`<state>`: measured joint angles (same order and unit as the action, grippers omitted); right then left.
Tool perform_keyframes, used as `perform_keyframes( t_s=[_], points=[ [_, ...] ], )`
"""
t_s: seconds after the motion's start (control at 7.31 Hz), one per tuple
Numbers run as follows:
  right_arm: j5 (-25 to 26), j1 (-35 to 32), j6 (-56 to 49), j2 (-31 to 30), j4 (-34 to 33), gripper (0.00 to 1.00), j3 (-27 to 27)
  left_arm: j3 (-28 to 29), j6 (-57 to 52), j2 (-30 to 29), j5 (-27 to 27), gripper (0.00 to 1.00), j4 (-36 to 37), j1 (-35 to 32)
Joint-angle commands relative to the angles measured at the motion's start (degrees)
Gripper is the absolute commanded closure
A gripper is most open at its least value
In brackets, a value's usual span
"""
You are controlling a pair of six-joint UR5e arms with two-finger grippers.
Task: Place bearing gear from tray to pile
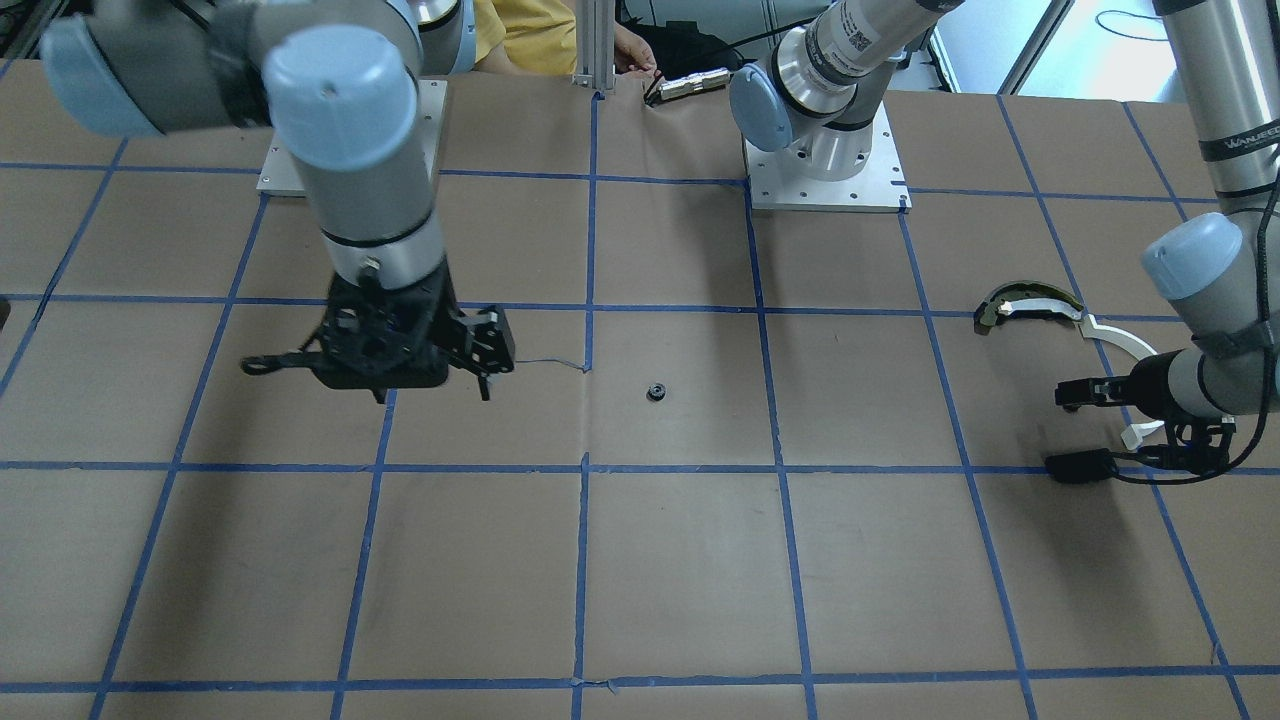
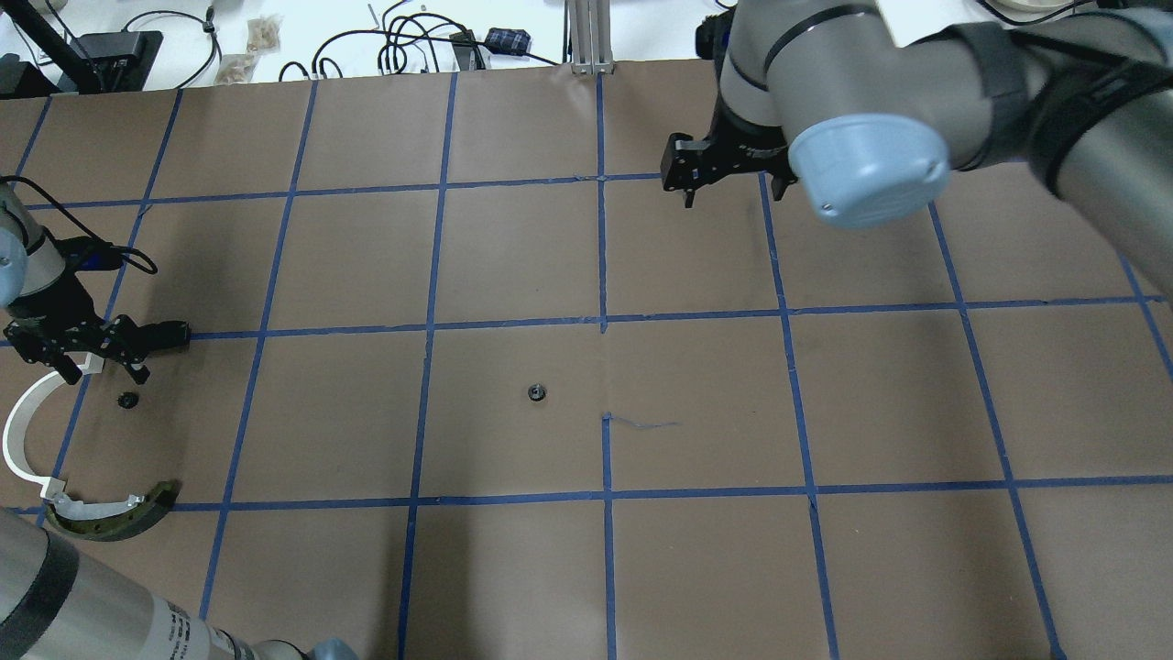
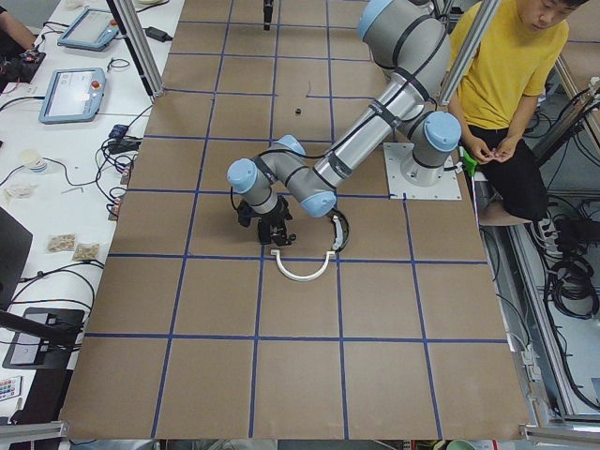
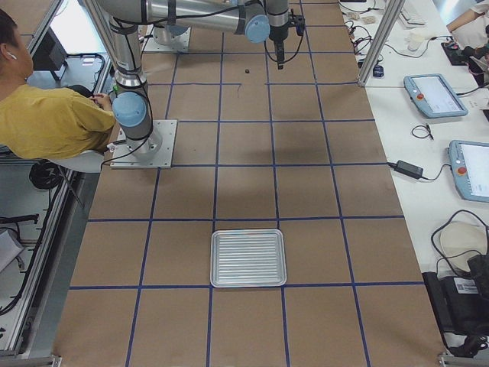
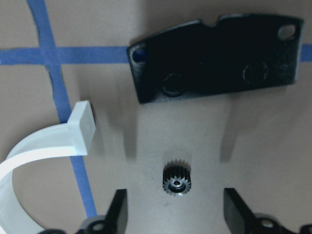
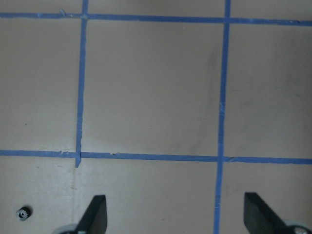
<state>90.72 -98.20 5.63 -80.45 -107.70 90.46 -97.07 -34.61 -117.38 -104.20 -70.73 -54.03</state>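
Observation:
The pile is at the robot's left: a white arc strip (image 2: 18, 431), a dark olive curved piece (image 2: 119, 518) and a flat black plate (image 5: 214, 58). A small black bearing gear (image 5: 176, 178) lies on the paper beside them. My left gripper (image 5: 174, 209) hovers over it, open, fingers either side and apart from it. A second gear (image 2: 537, 393) lies alone mid-table. My right gripper (image 2: 733, 192) is open and empty above the far table. The silver tray (image 4: 248, 258) shows only in the exterior right view.
Blue tape lines grid the brown paper. The arm bases (image 1: 825, 160) stand at the robot's edge of the table. A person in yellow (image 3: 511, 75) sits behind them. Cables and tablets lie on the white bench (image 4: 435, 99) past the far edge.

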Motion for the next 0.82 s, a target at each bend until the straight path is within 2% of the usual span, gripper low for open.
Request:
perform_keyframes(
  t_s=[0.0, 0.27, 0.41, 0.55, 0.68],
  points=[
    [0.76, 1.88, -2.55, -5.57, 13.26, 0.0, -5.54, 3.96, 5.65, 2.58, 6.24, 0.01, 0.5, -6.48],
    [0.25, 0.99, -2.72, -7.52, 17.33, 0.0, -6.53, 5.4, 16.09, 4.52, 9.17, 0.01, -0.11, -18.76],
    [-0.02, 2.04, -5.16, -6.91, 16.66, 0.0, -6.09, 5.22, 23.12, 5.31, 11.45, 0.01, -0.11, -24.92],
    [-0.19, 5.44, -10.84, -6.65, 16.56, 0.0, -5.83, 4.44, 27.28, 5.66, 15.13, 0.01, -0.03, -30.64],
    [-0.81, 8.87, -12.55, -6.82, 16.82, 0.0, -4.43, 4.43, 34.63, 5.23, 15.43, 0.01, 0.58, -35.91]
  ],
)
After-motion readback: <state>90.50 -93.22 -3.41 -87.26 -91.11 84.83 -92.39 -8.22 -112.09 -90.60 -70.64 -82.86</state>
